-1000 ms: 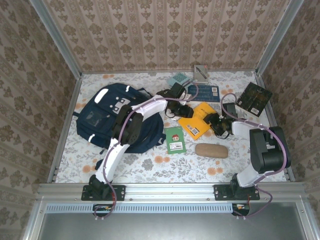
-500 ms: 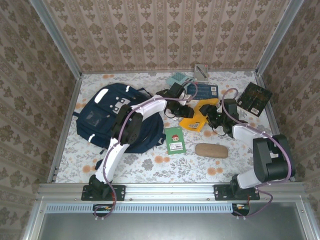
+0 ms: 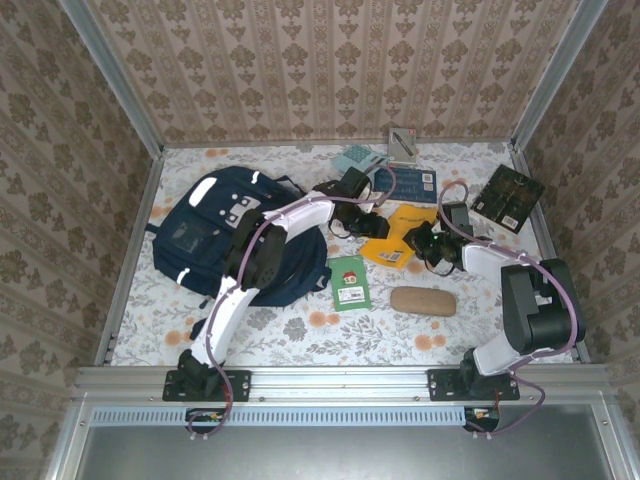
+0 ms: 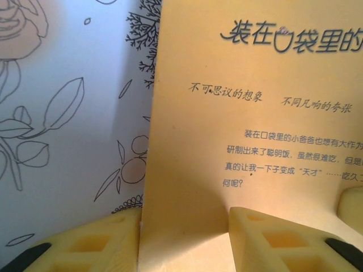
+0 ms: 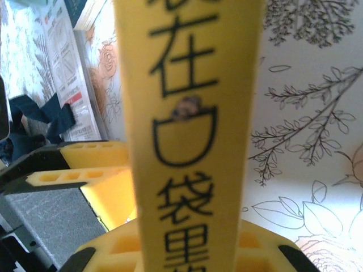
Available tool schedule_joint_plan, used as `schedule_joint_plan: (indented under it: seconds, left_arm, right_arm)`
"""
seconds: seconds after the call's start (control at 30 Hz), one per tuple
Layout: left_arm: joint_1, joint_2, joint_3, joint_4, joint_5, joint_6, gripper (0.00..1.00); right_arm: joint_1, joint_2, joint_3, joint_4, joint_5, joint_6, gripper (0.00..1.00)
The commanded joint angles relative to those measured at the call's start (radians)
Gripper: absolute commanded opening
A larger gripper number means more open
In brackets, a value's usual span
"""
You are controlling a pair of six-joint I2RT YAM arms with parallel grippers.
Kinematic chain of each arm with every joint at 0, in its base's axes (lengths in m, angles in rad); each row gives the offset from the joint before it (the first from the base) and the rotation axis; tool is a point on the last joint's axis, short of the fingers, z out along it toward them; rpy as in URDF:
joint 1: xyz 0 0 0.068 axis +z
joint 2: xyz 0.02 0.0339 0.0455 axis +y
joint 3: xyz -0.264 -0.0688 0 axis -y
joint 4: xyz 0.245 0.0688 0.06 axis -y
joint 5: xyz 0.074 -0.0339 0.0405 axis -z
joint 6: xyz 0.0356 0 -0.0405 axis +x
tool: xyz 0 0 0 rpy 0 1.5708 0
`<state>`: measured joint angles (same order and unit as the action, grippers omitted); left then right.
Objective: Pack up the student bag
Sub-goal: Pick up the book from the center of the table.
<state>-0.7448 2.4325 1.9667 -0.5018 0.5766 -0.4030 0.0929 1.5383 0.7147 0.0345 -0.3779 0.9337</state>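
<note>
The student bag, a navy backpack with white patches, lies at the left of the table. A yellow book is tilted up off the table between the two arms. My right gripper is shut on it; the book's spine stands upright between the fingers. My left gripper is at the book's left edge. Its fingers are spread, and the book's printed back cover lies across the gap beyond them.
Nearby on the flowered cloth are a small green book and a tan case. A blue book, a teal item and a dark book lie towards the back. Patterned walls enclose the table.
The yellow book lay flat a second ago. My right gripper lifted its right edge, and it now sits tilted up. The left gripper stayed at the book's left edge.
</note>
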Motion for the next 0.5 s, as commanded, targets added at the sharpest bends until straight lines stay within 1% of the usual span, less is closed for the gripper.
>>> schedule_joint_plan:
  seconds: [0.0,0.2,0.33,0.47]
  left_arm:
    - [-0.016,-0.067,-0.015,-0.028,0.034,-0.029,0.45]
    - [0.02,-0.228,-0.043,-0.05,-0.041,-0.017,0.48]
    - [0.067,-0.371,-0.137,-0.066,-0.107,0.017,0.48]
    - [0.112,-0.51,-0.271,-0.14,-0.23,0.103,0.48]
  right_arm:
    - [0.011,-0.029,0.032,-0.013,0.011,-0.028,0.0]
    - [0.011,-0.132,0.056,-0.069,0.022,-0.07,0.0]
    - [0.011,-0.204,0.083,-0.119,0.003,-0.108,0.0]
    - [0.013,-0.261,0.102,-0.156,-0.01,-0.129,0.0]
